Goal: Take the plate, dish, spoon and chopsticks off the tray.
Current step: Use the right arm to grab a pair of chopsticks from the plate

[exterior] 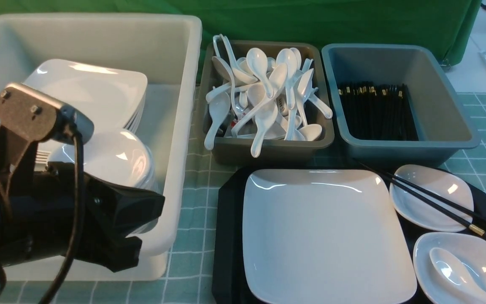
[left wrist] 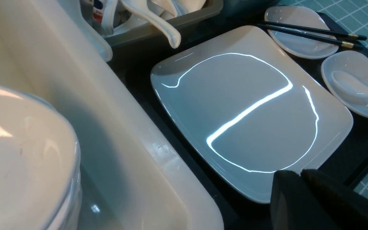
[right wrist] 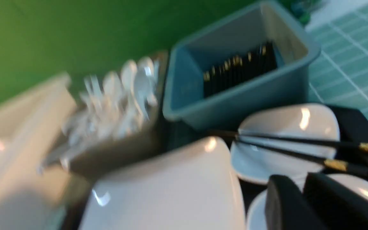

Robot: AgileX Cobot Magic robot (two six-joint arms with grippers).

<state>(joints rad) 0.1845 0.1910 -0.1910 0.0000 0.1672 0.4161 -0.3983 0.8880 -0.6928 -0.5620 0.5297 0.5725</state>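
**Nothing cleared yet, all four item types on the tray**

Progress, judged from the layout: zero. The tray [exterior: 227, 236] holds the plate [exterior: 323, 236], the far dish [exterior: 441, 181] with the chopsticks [left wrist: 311, 30] laid across it, and the near dish [exterior: 479, 253] with the spoon [exterior: 454, 270] lying in it. All of it is left to move.

Likely drop spots: the white tub [exterior: 184, 105] with stacked plates and dishes, the spoon tub [exterior: 268, 148], and the chopstick tub [exterior: 395, 148].

Left gripper [left wrist: 300, 175]: jaws closed and empty, hovering by the white tub's near right corner. Right gripper [right wrist: 303, 204]: over the near dish, nothing visibly held. The view is blurred, so I can't tell if the jaws are open or closed.

Edges and room:
- The plate fills most of the tray's left part, with only a thin strip of rim showing beside it.
- The tray's far edge sits right up against the two grey tubs, so it is tight there.
- The white tub is just beside the tray on the left.
- The chopsticks' gold ends overhang the far dish toward the right, which makes an easy pinch point.
- There is open tablecloth [exterior: 192, 211] between the white tub and the tray, and more to the right of the tray.
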